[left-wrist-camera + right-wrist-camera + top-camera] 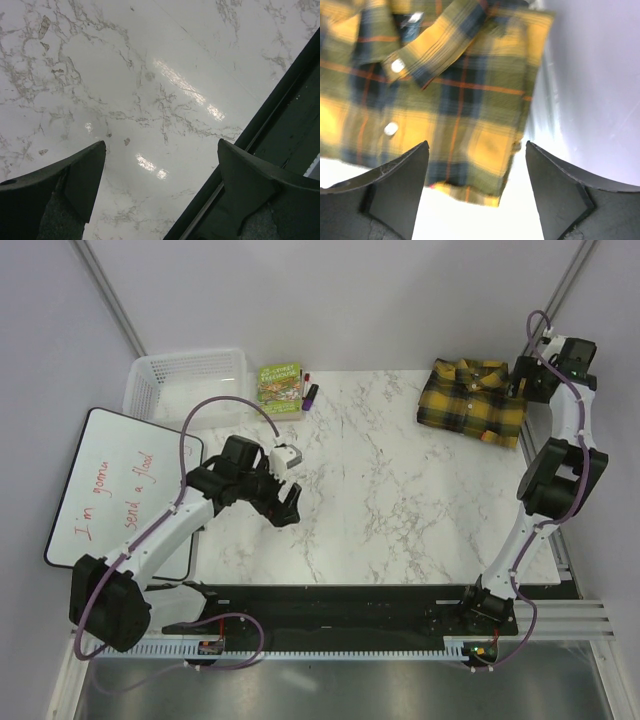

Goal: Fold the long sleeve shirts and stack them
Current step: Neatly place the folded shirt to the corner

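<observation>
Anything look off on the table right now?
The folded yellow-and-black plaid shirt lies askew at the far right corner of the white marble table, below the open right gripper. No grey shirt is visible.

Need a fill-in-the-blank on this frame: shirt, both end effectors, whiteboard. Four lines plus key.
The folded plaid shirt lies at the table's far ___ corner.
The left end effector is ___, over bare marble.
The right end effector, by the shirt, holds ___.
The whiteboard has ___ writing.
Missing: right; open; nothing; red.

Whiteboard (105,480): "I'm gonna send a…"
</observation>
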You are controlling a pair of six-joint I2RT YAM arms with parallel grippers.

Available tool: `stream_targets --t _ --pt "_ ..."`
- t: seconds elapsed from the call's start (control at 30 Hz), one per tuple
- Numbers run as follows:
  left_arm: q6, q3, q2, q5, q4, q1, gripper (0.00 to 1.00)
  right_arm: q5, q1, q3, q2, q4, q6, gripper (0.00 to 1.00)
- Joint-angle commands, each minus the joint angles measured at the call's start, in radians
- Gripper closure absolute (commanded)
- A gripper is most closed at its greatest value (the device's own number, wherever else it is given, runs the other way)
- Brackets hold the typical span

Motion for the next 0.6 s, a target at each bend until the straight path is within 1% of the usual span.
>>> stream_targets --t 0.0,0.1,0.13,0.17,0.23,0.27,0.4,0.5,0.53,0.57 --pt "-0.070 0.048 -0.021 0.101 0.007 0.035 0.01 -0.121 -0.004 -0.021 -0.060 -0.131 -0.029 0.16" --pt "-0.090 0.061 -0.016 0.144 0.008 0.081 0.01 -0.181 -0.004 -0.082 -0.076 -0.165 -0.025 0.18" --pt "-0.097 0.064 -0.016 0.174 0.005 0.098 0.01 -0.222 -0.002 -0.100 -0.087 -0.175 -0.035 0.19" --pt "-0.100 0.076 -0.010 0.193 -0.004 0.142 0.01 -0.230 -0.002 -0.152 -0.104 -0.182 -0.044 0.19" --pt "-0.091 0.100 0.015 0.237 -0.024 0.205 0.01 -0.262 -0.002 -0.206 -0.170 -0.189 -0.066 0.18" --pt "-0.091 0.131 0.028 0.242 -0.048 0.224 0.01 -0.287 -0.002 -0.257 -0.225 -0.201 -0.081 0.18" --pt "-0.080 0.200 0.142 0.271 -0.090 0.294 0.01 -0.327 0.025 -0.343 -0.349 -0.272 -0.150 0.15" --pt "-0.088 0.228 0.189 0.257 -0.097 0.339 0.01 -0.340 0.080 -0.455 -0.466 -0.303 -0.181 0.12" --pt "-0.080 0.231 0.214 0.248 -0.101 0.348 0.01 -0.340 0.100 -0.487 -0.496 -0.301 -0.186 0.06" --pt "-0.079 0.229 0.222 0.233 -0.102 0.350 0.01 -0.336 0.146 -0.549 -0.558 -0.303 -0.192 0.02"
